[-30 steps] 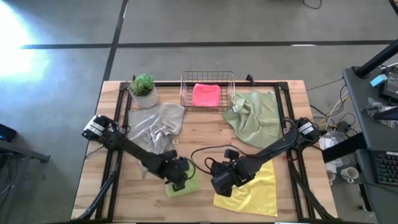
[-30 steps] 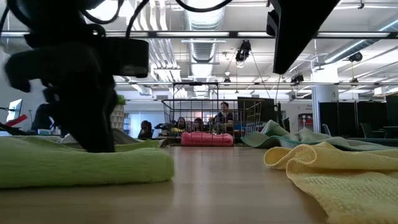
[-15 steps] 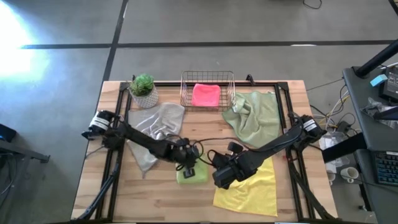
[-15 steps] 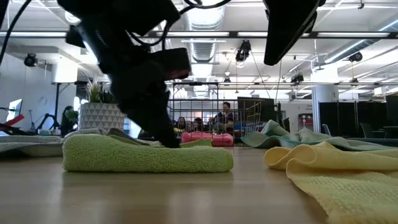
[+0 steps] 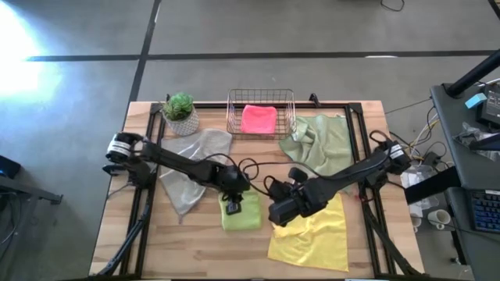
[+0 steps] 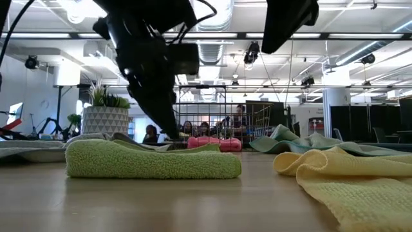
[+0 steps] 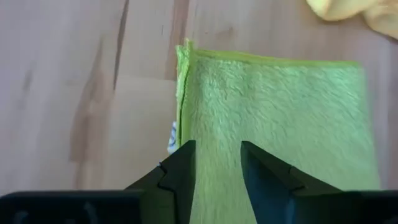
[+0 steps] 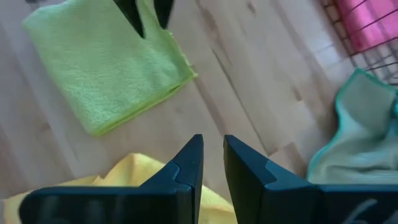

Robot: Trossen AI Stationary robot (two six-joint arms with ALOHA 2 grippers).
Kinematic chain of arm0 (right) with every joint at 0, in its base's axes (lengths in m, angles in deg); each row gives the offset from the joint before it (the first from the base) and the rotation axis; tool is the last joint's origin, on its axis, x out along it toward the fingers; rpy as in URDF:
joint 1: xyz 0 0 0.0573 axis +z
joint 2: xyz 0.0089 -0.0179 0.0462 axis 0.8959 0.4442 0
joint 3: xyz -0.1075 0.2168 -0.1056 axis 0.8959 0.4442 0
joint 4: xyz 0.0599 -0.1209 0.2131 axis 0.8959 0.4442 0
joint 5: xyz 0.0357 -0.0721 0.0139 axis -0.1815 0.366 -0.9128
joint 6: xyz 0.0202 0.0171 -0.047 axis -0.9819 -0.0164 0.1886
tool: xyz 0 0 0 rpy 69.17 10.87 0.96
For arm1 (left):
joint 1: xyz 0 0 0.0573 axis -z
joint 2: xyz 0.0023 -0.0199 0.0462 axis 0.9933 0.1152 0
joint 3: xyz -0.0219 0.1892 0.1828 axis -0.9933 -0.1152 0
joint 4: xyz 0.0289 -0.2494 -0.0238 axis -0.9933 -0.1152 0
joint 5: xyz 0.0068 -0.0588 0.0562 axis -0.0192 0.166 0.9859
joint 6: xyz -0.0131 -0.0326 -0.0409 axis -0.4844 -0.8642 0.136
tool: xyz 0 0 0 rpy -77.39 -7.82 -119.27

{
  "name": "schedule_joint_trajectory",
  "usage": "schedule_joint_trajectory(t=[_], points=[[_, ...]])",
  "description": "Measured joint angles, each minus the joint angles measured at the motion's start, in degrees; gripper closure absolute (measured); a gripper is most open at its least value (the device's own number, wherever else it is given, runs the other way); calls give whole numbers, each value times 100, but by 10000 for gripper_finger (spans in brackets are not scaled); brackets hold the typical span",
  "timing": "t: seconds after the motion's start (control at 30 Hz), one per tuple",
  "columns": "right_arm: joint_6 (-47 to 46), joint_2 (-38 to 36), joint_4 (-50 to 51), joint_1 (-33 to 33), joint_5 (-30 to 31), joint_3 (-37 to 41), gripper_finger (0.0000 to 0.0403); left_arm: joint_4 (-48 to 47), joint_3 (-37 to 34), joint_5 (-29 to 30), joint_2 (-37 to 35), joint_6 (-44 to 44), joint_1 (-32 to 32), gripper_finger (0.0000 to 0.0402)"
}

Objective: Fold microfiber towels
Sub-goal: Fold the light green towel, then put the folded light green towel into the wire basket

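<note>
The lime green towel (image 5: pixel 242 215) lies folded into a small thick rectangle on the wood near the table's middle (image 6: pixel 154 161). My left gripper (image 7: pixel 217 163) stands over its far-left part, fingers open by a narrow gap, layered edges (image 7: pixel 181 93) just ahead. My right gripper (image 8: pixel 212 144) hangs higher, to the right of the lime towel, over bare wood at the yellow towel's (image 5: pixel 312 234) far-left edge, fingers slightly apart with nothing between. The grey towel (image 5: pixel 191 164) lies crumpled at the left and the pale sage one (image 5: pixel 320 148) at the far right. The pink one (image 5: pixel 258 119) sits folded in the basket. My left gripper points steeply down at the lime towel's far-left part (image 7: pixel 211 124), near its layered edges. Whether its fingertips (image 8: pixel 142 28) touch the cloth or stand just above it I cannot tell. The towel lies flat on the table.
A copper wire basket (image 5: pixel 233 117) stands at the far middle, with a potted plant (image 5: pixel 180 111) to its left. Black cables loop over the wood between the two arms (image 5: pixel 258 168). Bare wood lies along the near-left edge (image 5: pixel 156 242).
My left gripper has gone toward the table's right and far side, and the folded lime towel has slid with it from the near left to the middle. In the last half second the towel has stayed put while that gripper rose a little. My right gripper has risen.
</note>
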Motion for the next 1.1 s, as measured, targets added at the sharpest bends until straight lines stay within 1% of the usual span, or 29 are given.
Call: schedule_joint_trajectory(t=[0.17, 0.33, 0.47, 0.57, 0.7, 0.8, 0.9, 1.03, 1.1], points=[[-66, -142, 125, 1, 203, 175, 349, -755, 4, 23, -505, 277, -13, 256], [-459, -408, 2, -38, 197, 858, 349, -1584, 4, 147, -1075, 264, -17, 205], [-960, -792, -559, -68, 178, 1688, 349, -2193, -73, 140, -1483, 290, -17, 178], [-1219, -1148, -1327, -109, 82, 2296, 349, -2278, -302, 85, -1793, 250, 3, 174], [-1614, -1575, -2536, -186, -17, 2988, 349, -2016, -783, -51, -2140, -159, 13, 173], [-1766, -1766, -3435, -248, -15, 3431, 349, -1241, -1336, -165, -2350, -725, 31, 173], [-2087, -1807, -4180, -379, -52, 3762, 349, -340, -1876, -426, -2498, -1337, 36, 173], [-2178, -1661, -4850, -645, -562, 4025, 343, 616, -2439, -699, -2590, -2190, 44, 173], [-2176, -1511, -5176, -804, -865, 4091, 333, 748, -2627, -822, -2604, -2538, 42, 173]])
